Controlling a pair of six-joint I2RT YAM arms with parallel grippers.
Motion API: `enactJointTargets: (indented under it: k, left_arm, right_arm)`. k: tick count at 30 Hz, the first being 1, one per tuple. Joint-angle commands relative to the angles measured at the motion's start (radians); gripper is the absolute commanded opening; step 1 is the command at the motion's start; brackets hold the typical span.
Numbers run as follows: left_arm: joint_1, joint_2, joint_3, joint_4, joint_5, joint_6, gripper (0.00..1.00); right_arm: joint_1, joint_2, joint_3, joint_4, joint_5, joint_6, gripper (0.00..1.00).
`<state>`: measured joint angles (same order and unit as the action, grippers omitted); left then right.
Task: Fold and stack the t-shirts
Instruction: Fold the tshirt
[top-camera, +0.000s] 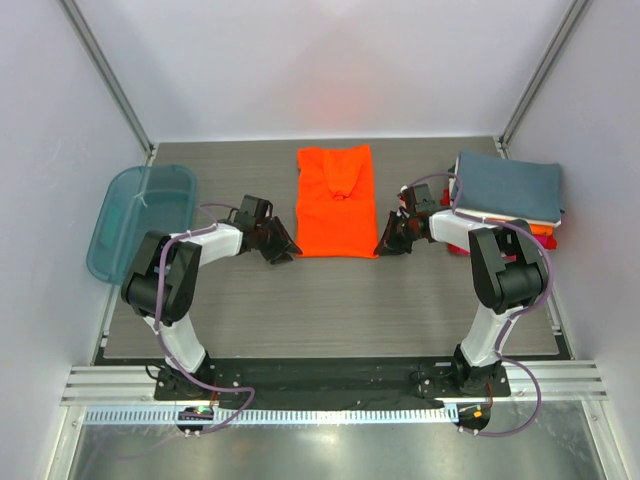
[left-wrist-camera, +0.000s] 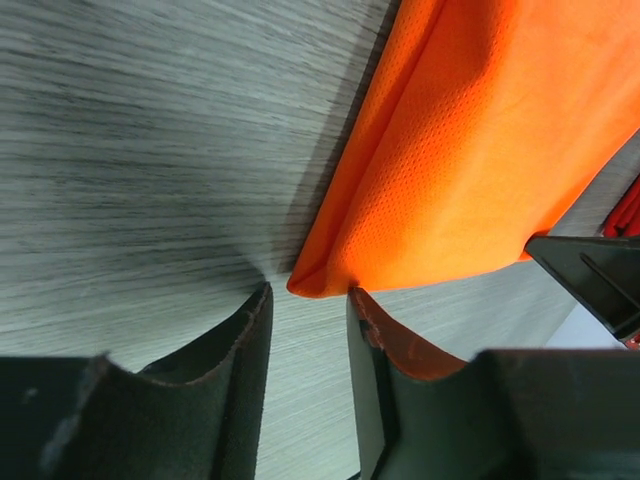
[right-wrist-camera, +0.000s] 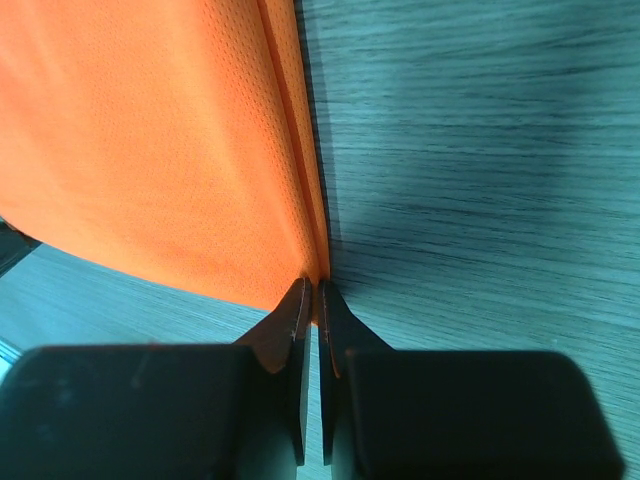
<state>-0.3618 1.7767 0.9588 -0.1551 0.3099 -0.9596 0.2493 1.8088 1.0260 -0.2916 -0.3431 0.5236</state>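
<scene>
A bright orange t-shirt (top-camera: 336, 200) lies folded into a long strip at the middle of the table, with a rumpled part near its far end. My left gripper (top-camera: 283, 250) is at its near left corner. In the left wrist view the gripper (left-wrist-camera: 308, 295) is open, and the shirt's corner (left-wrist-camera: 440, 170) lies just at the fingertips, on the table. My right gripper (top-camera: 390, 245) is at the near right corner. In the right wrist view the gripper (right-wrist-camera: 311, 290) is shut on the edge of the orange shirt (right-wrist-camera: 150, 150).
A stack of folded shirts (top-camera: 507, 185) sits at the far right, slate blue on top with white, orange and crimson under it. A translucent teal tub (top-camera: 140, 215) stands at the left edge. White walls enclose the table.
</scene>
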Motion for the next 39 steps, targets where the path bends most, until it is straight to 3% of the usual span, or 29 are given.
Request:
enactJointTargets:
  k: [1, 7, 11, 19, 30, 39]
  left_arm:
    - [-0.002, 0.013, 0.008, 0.012, -0.029, 0.019, 0.36]
    - [-0.005, 0.038, 0.032, 0.014, -0.049, 0.016, 0.18]
    - [-0.006, 0.006, 0.014, 0.012, -0.051, 0.025, 0.0]
    - [-0.006, -0.137, -0.008, -0.06, -0.043, 0.047, 0.0]
    - [-0.035, -0.405, -0.12, -0.158, -0.015, 0.03, 0.0]
    - [-0.126, -0.686, -0.258, -0.225, -0.046, -0.037, 0.0]
  right_arm:
    - [0.01, -0.02, -0.003, 0.006, 0.004, -0.004, 0.09]
    - [0.008, -0.039, -0.001, 0.005, 0.0, 0.001, 0.08]
    - [0.011, -0.057, -0.006, 0.002, -0.005, 0.004, 0.08]
    - [0.019, -0.164, -0.044, -0.041, -0.004, 0.0, 0.01]
    - [0.036, -0.454, -0.165, -0.148, -0.014, -0.001, 0.01]
    - [0.067, -0.693, -0.264, -0.247, -0.01, 0.033, 0.01]
